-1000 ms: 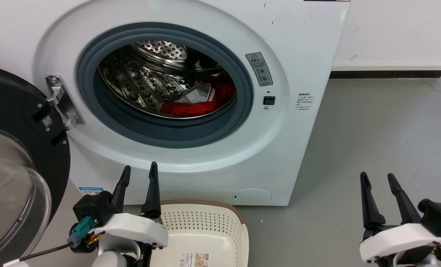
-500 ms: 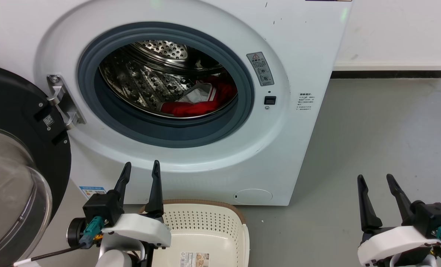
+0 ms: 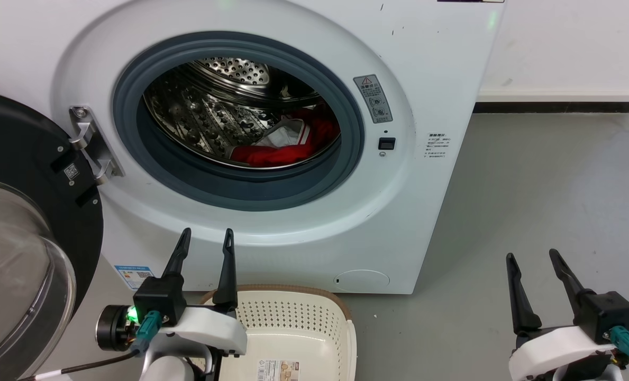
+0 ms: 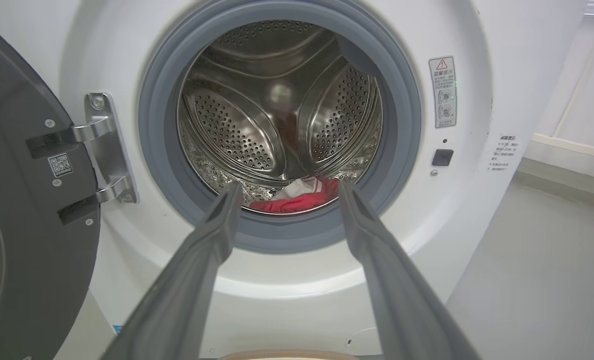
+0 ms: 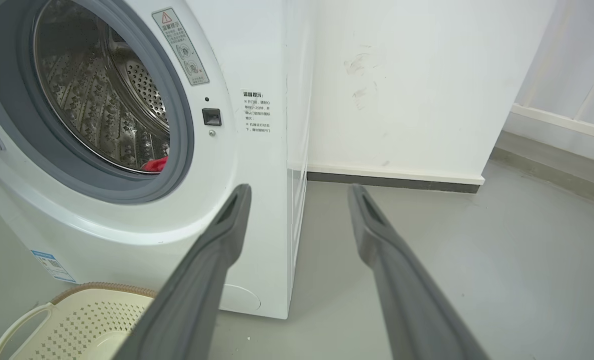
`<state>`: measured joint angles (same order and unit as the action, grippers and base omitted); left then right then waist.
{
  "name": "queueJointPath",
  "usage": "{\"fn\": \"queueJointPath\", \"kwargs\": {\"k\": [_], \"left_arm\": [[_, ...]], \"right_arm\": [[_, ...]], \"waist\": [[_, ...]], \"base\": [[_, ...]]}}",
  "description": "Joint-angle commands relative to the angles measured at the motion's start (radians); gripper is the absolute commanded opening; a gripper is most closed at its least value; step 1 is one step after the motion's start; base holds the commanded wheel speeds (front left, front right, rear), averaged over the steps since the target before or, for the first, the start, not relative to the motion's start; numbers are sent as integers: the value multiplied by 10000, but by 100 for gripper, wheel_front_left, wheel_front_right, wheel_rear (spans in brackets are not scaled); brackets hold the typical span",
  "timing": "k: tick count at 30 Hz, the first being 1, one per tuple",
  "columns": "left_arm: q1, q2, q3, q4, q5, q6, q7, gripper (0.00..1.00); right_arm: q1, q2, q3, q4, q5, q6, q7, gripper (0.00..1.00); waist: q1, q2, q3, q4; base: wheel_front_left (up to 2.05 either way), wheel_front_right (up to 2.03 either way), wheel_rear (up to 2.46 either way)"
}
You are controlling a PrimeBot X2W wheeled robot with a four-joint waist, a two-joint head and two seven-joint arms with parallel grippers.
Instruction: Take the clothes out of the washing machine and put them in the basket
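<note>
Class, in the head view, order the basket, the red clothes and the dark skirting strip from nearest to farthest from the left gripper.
1. The basket, on the floor beside the left gripper.
2. The red clothes, ahead, low inside the washing machine.
3. The dark skirting strip, far right along the wall.

There was one washing machine [image 3: 441,63] with one door [image 3: 23,159] and one drum [image 3: 208,116], and one basket [image 3: 293,328]. The clothes [image 3: 288,145] made one red-and-white heap; its garments could not be counted apart. Two grippers, the left gripper [image 3: 207,235] and the right gripper [image 3: 531,255], had two fingers [image 3: 228,264] each.
</note>
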<state>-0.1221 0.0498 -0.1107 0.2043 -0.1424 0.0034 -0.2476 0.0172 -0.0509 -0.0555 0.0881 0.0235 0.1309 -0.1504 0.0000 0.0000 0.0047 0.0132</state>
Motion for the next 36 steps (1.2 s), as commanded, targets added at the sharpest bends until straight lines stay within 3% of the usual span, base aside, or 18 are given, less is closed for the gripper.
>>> {"fn": "queueJointPath", "kwargs": {"k": [1,25,36], "left_arm": [[-75,8,-27,19,228,53,-98,100],[-161,7,29,205,557,190,-181,100],[-1207,22,263,474,731,361,-181,100]], "right_arm": [[67,10,-4,-64,-226,-3,-95,100],[-34,12,-42,1,-451,-5,-144,100],[-604,13,131,-249,-471,-5,-161,100]], "waist": [[0,0,0,0],[0,0,103,31],[0,0,1244,-329]], "base": [[0,0,0],[0,0,0],[0,0,0]]}}
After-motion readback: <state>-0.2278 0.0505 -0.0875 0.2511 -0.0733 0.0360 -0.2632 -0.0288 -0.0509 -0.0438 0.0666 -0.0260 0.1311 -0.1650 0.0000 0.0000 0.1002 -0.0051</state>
